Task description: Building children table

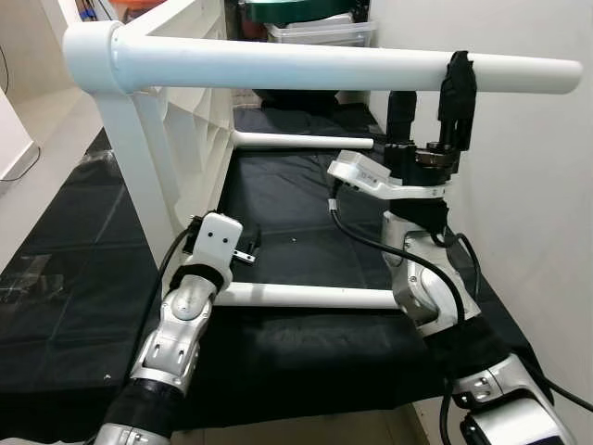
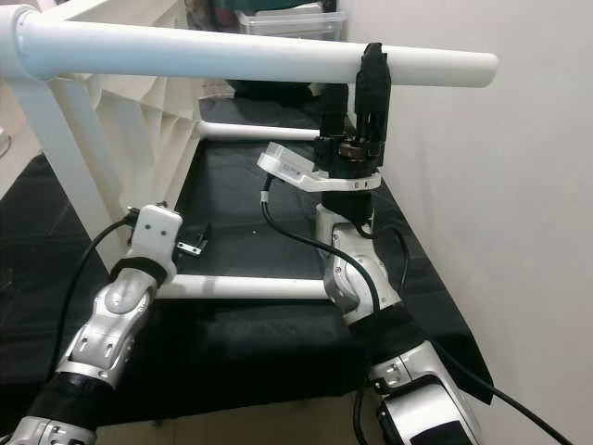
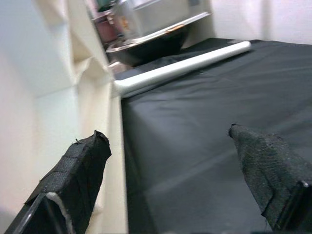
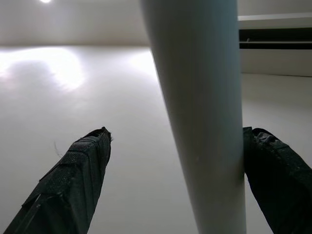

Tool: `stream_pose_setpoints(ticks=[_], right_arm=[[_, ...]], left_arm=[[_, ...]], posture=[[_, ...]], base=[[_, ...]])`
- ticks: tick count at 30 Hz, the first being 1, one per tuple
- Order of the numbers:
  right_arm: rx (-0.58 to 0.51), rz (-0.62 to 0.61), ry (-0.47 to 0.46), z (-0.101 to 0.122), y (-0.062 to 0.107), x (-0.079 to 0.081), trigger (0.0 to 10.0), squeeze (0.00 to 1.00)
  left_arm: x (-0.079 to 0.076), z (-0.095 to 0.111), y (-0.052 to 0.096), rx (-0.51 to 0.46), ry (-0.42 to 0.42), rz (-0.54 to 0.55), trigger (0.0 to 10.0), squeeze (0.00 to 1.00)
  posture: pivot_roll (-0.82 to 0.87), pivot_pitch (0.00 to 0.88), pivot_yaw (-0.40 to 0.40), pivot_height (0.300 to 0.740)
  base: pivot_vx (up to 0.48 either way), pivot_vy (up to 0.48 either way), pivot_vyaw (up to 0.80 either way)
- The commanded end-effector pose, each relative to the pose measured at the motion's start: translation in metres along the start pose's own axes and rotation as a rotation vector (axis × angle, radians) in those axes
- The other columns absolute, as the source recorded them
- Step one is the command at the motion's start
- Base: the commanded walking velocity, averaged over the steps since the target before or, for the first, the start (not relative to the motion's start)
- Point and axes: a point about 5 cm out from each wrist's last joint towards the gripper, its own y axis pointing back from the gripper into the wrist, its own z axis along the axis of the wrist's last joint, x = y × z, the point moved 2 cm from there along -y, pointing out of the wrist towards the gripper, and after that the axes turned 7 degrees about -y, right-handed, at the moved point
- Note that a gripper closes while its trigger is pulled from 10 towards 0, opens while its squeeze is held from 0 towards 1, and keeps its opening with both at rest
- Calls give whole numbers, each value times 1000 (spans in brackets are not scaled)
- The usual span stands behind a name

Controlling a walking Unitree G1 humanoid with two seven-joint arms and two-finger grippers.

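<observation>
Eye views: right claw (image 1: 443,97) reaches up, fingers spread around the raised white table leg (image 1: 352,67), likely steadying it; leg runs horizontally across, free end toward the wall | Left wrist: left claw (image 3: 170,170) spread, empty, beside the white tabletop (image 1: 190,120) | Right wrist: one finger (image 4: 278,170) touches the leg.

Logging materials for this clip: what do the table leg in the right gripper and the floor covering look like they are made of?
The table leg looks like smooth white plastic or painted wood; its even satin sheen leaves that open. The floor covering looks like thin black fabric or sheeting, matte, with creases and fold lines. The right gripper straddles the leg.
</observation>
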Motion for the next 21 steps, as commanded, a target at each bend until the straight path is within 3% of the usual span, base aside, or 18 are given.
stream_pose_setpoints(ticks=[1,21], right_arm=[[1,-18,2,1,-2,-1,10000,0],[3,-98,33,-1,-23,-1,10000,0]], left_arm=[[8,-4,1,11,-20,28,10000,0],[13,-10,4,19,-36,53,10000,0]], posture=[[102,82,-1,740],[103,88,-6,740]], base=[[0,0,0],[0,0,0]])
